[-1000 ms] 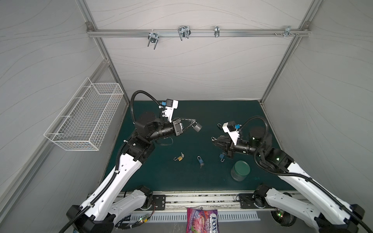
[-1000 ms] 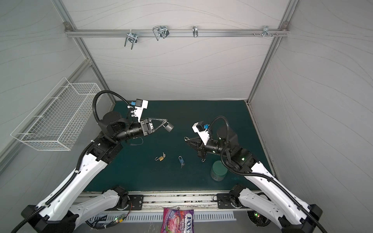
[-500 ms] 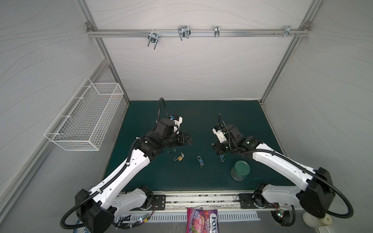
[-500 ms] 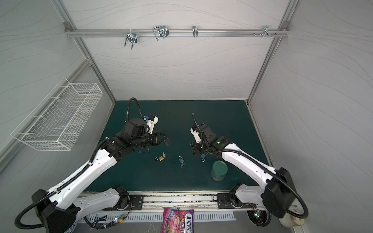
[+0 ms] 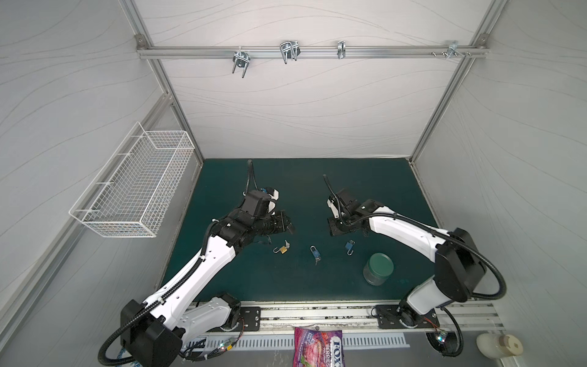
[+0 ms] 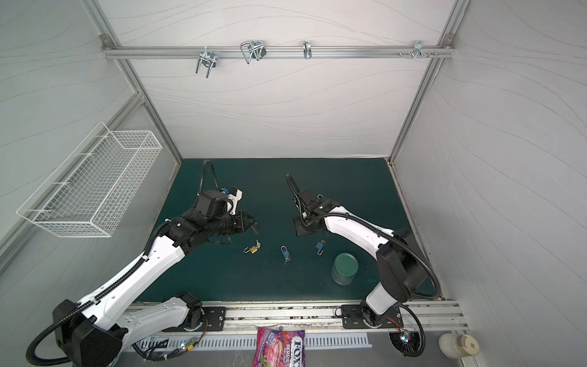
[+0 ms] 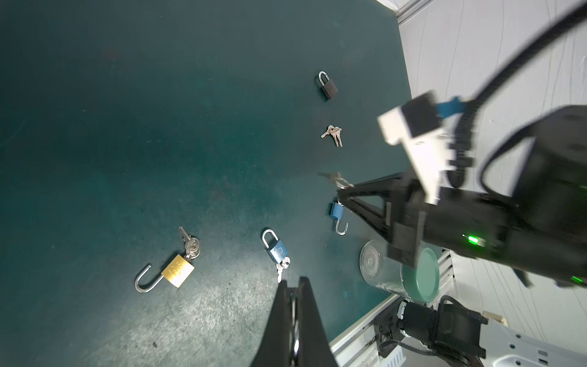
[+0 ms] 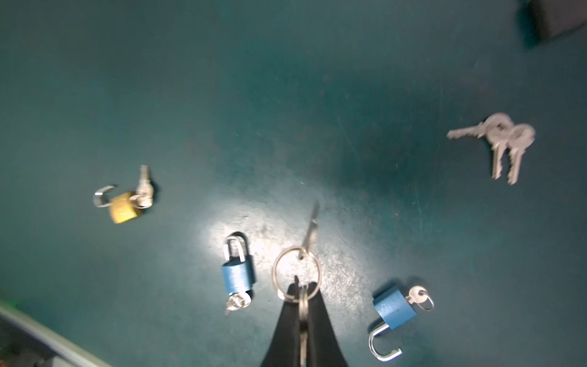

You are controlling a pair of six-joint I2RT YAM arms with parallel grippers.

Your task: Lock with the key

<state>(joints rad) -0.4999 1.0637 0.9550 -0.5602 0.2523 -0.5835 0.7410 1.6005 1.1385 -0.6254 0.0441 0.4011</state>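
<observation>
The right gripper (image 8: 301, 287) is clenched on the key ring (image 8: 297, 273), probably so its key (image 8: 310, 228) hangs free for aiming, near the jar (image 5: 378, 268), where the open blue padlock (image 8: 394, 306) lies nearer; the left gripper (image 7: 293, 282), farther from the jar, is pressed closed.

Dark teal mat (image 7: 127, 127) carries gold padlock (image 7: 177, 270), black padlock (image 7: 329, 88) and silver key bunch (image 8: 303, 302).
</observation>
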